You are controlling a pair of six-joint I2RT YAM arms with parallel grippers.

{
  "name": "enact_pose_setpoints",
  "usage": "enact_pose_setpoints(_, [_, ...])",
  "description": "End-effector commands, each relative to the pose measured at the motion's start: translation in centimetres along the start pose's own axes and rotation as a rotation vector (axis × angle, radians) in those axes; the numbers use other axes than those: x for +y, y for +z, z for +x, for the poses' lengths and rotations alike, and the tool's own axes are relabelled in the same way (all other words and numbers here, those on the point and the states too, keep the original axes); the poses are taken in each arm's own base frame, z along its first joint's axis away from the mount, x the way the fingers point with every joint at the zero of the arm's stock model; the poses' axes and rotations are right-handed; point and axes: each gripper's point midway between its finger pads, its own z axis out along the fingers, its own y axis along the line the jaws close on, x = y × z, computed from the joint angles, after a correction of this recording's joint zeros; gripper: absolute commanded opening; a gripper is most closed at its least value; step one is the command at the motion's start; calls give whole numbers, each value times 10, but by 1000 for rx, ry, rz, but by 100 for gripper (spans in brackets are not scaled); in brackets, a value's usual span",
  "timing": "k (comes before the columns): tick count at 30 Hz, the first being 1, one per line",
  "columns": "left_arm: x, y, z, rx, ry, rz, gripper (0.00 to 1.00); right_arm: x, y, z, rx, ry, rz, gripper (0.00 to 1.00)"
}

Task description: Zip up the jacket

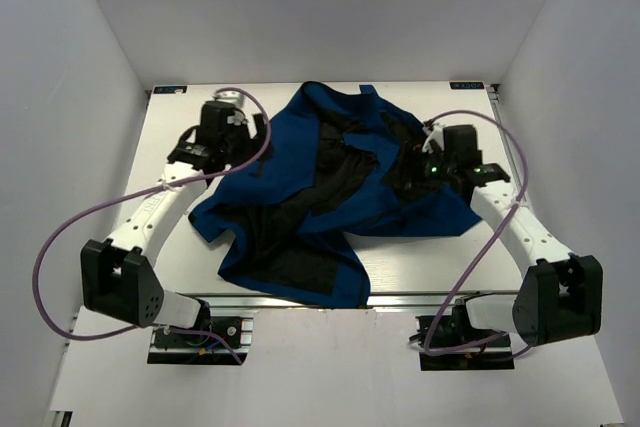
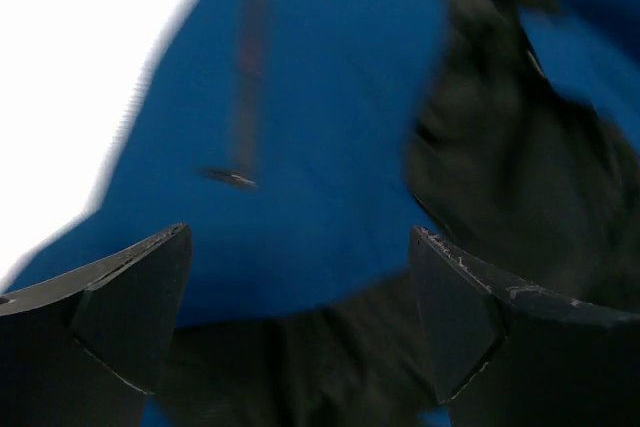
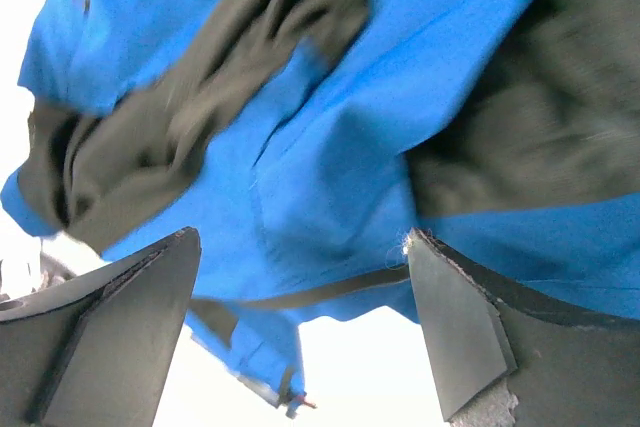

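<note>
Wide open and holding nothing are my left gripper (image 2: 300,247) and right gripper (image 3: 300,247). The jacket (image 1: 280,179) lies crumpled on the table (image 1: 420,267), long way 9 to 3 o'clock; up close it is blurry.

Brightly, evenly lit from above and sharp in the top view. Motion-blurred in both wrist views, washed to glaring white on the tabletop (image 2: 60,47).

Robotics lab test cell. Plain white walls (image 1: 60,97) box in a white table (image 1: 420,267) on three sides. Metal mounting rail (image 1: 300,299) runs along the near edge. Left arm (image 1: 150,209) and right arm (image 1: 520,225) are bolted there. Purple cables (image 1: 37,267) loop loose.
</note>
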Motion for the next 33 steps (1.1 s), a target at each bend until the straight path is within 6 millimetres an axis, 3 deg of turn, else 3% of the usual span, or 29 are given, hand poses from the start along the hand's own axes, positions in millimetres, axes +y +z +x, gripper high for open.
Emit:
enact_pose_setpoints(1, [-69,-1,22,61,79,333,98,28,12,34,76,16,-95,89])
enact_pose_setpoints(4, [-89,16,46,123,179,300,98,26,27,53,126,26,-61,89])
enact_pose_setpoints(6, [-102,26,50,141,213,287,98,23,42,62,163,44,-38,89])
enact_pose_setpoints(7, [-107,40,68,199,230,275,98,23,48,61,158,85,-20,89])
enact_pose_setpoints(8, [-115,44,64,200,227,282,98,25,55,58,146,89,-21,89])
enact_pose_setpoints(9, [-120,48,72,227,235,280,98,14,66,61,153,114,38,86])
enact_pose_setpoints(11, [-122,60,84,264,242,263,98,10,74,59,150,137,82,49])
enact_pose_setpoints(12, [-124,62,85,263,243,264,98,0,76,65,165,155,133,20])
enact_pose_setpoints(13, [-128,62,87,266,248,270,98,-18,75,64,136,168,229,0])
enact_pose_setpoints(18, [-133,69,100,288,276,275,98,-76,54,97,198,167,492,0])
enact_pose_setpoints(22, [-137,79,115,315,314,243,98,-98,43,126,261,178,585,0])
enact_pose_setpoints(26, [-145,93,131,339,364,197,98,-104,44,144,294,197,587,0])
enact_pose_setpoints(27, [-144,98,144,366,385,170,98,-103,45,144,298,199,577,0])
enact_pose_setpoints(28, [-138,104,137,337,386,102,98,-99,47,141,290,199,560,0])
enact_pose_setpoints(30, [-122,114,148,372,395,2,98,-96,48,134,268,193,547,0])
enact_pose_setpoints(33, [-106,122,144,363,390,-120,98,-96,45,125,242,168,553,0])
